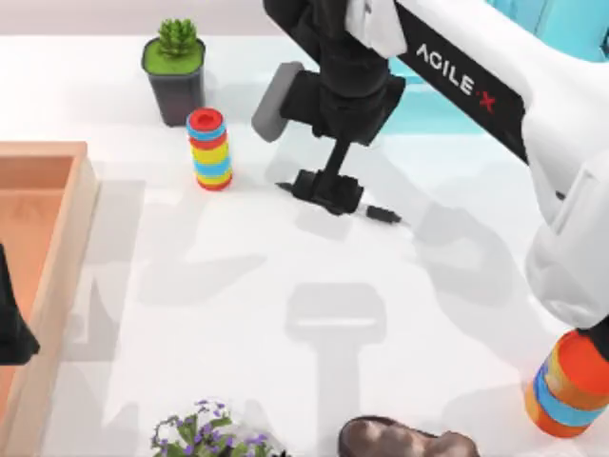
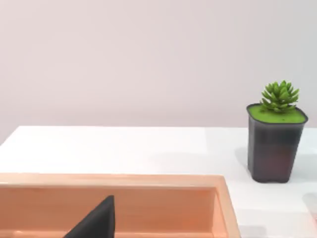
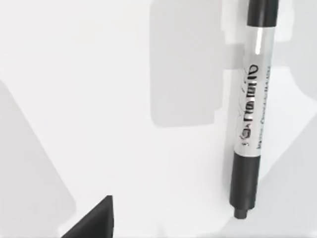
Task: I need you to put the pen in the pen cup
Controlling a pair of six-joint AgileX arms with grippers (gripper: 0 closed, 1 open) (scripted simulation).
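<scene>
White surface (image 1: 238, 314) spreads under my right gripper (image 1: 328, 190), which hangs low just above centre of the top view, directly over the pen (image 1: 383, 214). From above, one black end of the pen pokes out to the right of the gripper. My right wrist view shows the pen (image 3: 250, 114) lying flat on the surface, black at both ends, its pale barrel printed in dark letters. Whether my right gripper is open or closed I cannot tell. The pen cup (image 1: 569, 386), orange with a blue band, stands at the lower right edge of the top view, well apart from the pen. My left gripper (image 1: 11, 324) sits parked at the left edge over a wooden tray (image 1: 67, 238); its state I cannot tell either. A striped cylinder (image 1: 209, 149) and a potted succulent (image 1: 175, 71) stand at upper left.
</scene>
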